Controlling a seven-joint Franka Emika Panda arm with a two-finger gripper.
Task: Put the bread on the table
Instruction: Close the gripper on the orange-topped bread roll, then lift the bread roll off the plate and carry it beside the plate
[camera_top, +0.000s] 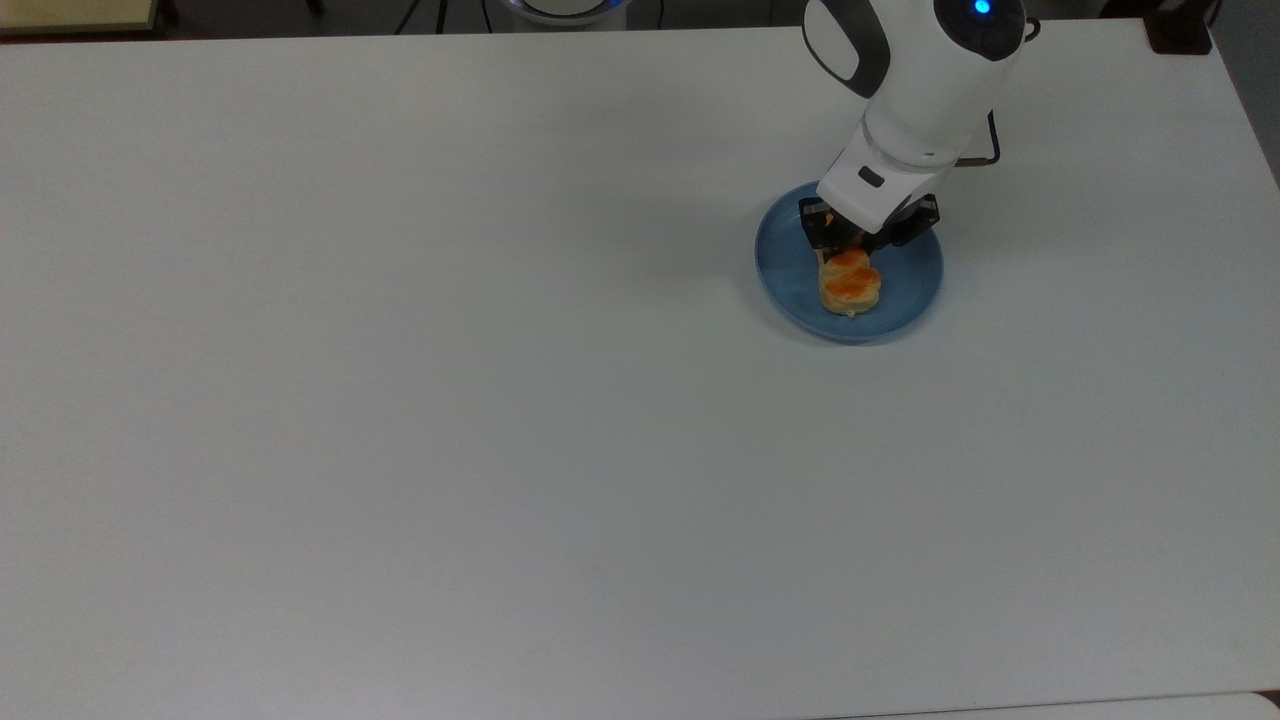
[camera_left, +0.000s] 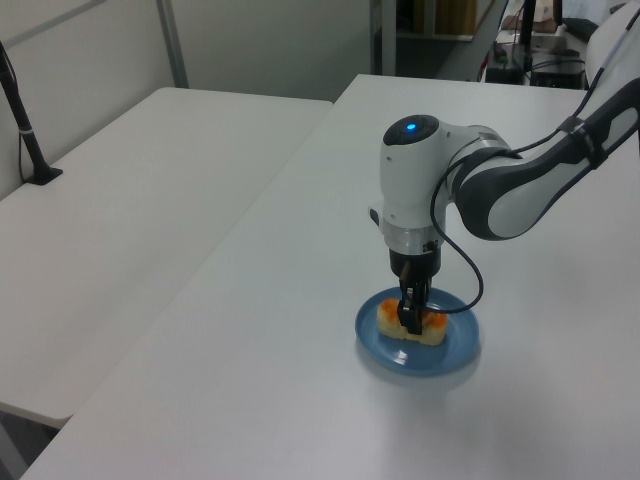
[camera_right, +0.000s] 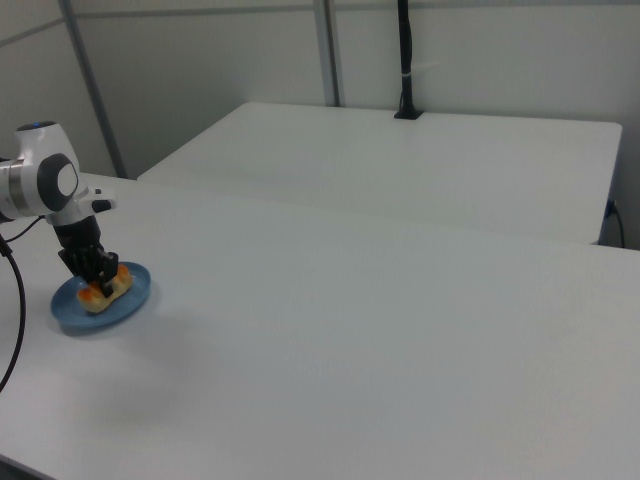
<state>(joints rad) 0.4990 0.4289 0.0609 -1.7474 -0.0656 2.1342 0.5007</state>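
A large plain white worktop (camera_top: 420, 420) is filling almost the whole top view, bare apart from one small group of things in the upper right of the frame. There a white robot arm (camera_top: 925, 80) is reaching down from the top edge, a blue light glowing on its housing. Below it a round blue plate (camera_top: 905, 300) is sitting flat on the worktop. The bread (camera_top: 850, 285), a pale-tan loaf with orange glazed bumps, is lying on the plate, not yet on the worktop itself. The black claw (camera_top: 866, 229) is sitting low over the middle of the loaf, its fingers clenched against the loaf's two sides, probably so it can be lifted off the plate. No brand, label or writing is readable anywhere.
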